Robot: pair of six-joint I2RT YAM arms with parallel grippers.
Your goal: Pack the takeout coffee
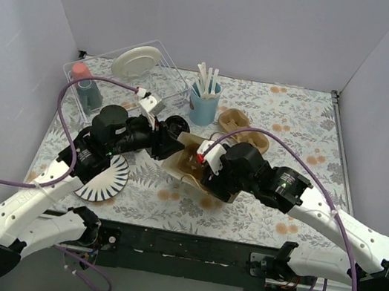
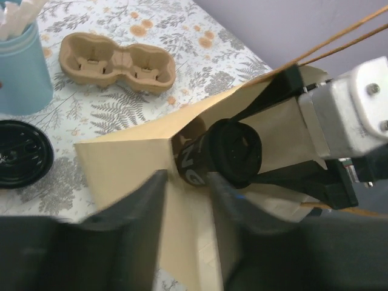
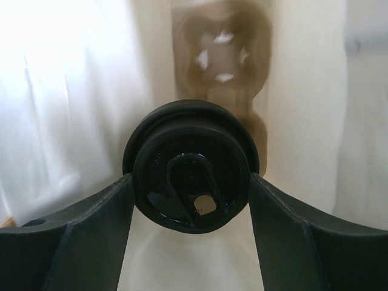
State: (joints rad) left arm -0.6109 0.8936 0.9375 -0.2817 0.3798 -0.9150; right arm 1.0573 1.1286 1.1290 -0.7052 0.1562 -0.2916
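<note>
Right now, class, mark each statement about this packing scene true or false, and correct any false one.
1. The right gripper grips the takeout coffee. True.
2. The takeout coffee stands outside the brown paper bag. False: it is held inside it.
3. The cardboard cup carrier lies on the table outside the bag. True.
4. The light blue cup is empty. False: it holds white sticks.

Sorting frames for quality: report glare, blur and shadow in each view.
Top external: evenly lit, sharp, shadows soft. Left wrist: the left gripper, near the lens, is dark and blurred; the small black disposable cup with a plastic lid lies shaded inside the brown paper bag. Right wrist: light through the bag washes out the upper left; the lid is sharp.
</note>
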